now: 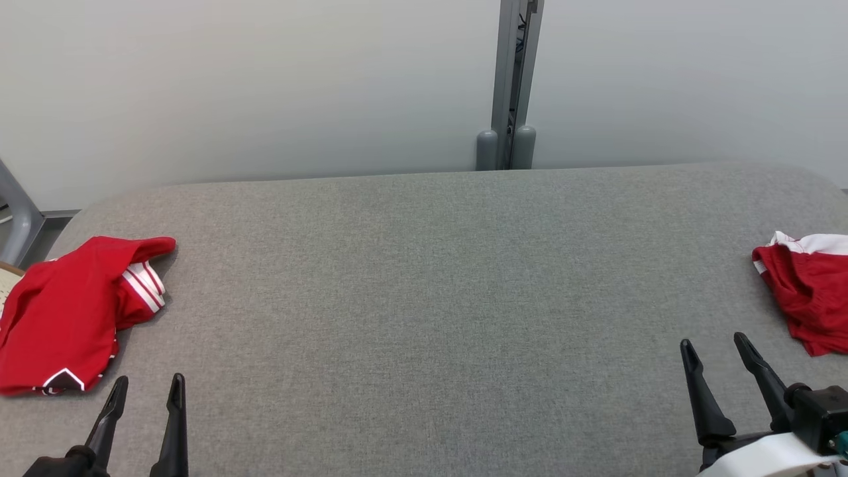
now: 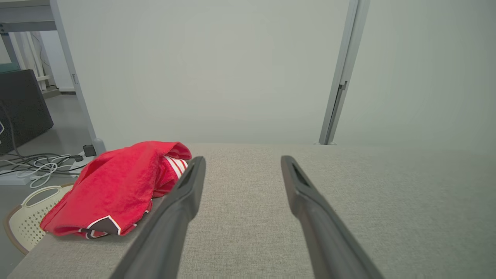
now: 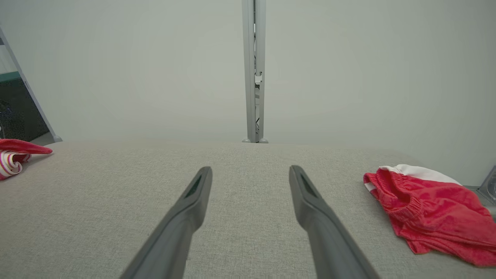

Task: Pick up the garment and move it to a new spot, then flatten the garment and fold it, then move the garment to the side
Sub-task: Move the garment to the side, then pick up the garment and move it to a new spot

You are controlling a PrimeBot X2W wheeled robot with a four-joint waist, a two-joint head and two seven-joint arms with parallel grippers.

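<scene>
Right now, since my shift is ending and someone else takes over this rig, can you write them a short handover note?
Left gripper: open, empty, over the grey table near its front edge.
Right gripper: open, empty, also near the front edge.
Garments: left red garment lies bunched at the table's left end; right red garment, white at its waistband, lies crumpled at the right end.
Done: nothing evident; neither lies flat or neatly folded.
Left: pick up, move, flatten, fold, set aside.

A grey padded table (image 1: 424, 298) fronts a pale wall (image 1: 265, 79) with a metal post (image 1: 513, 79).
</scene>
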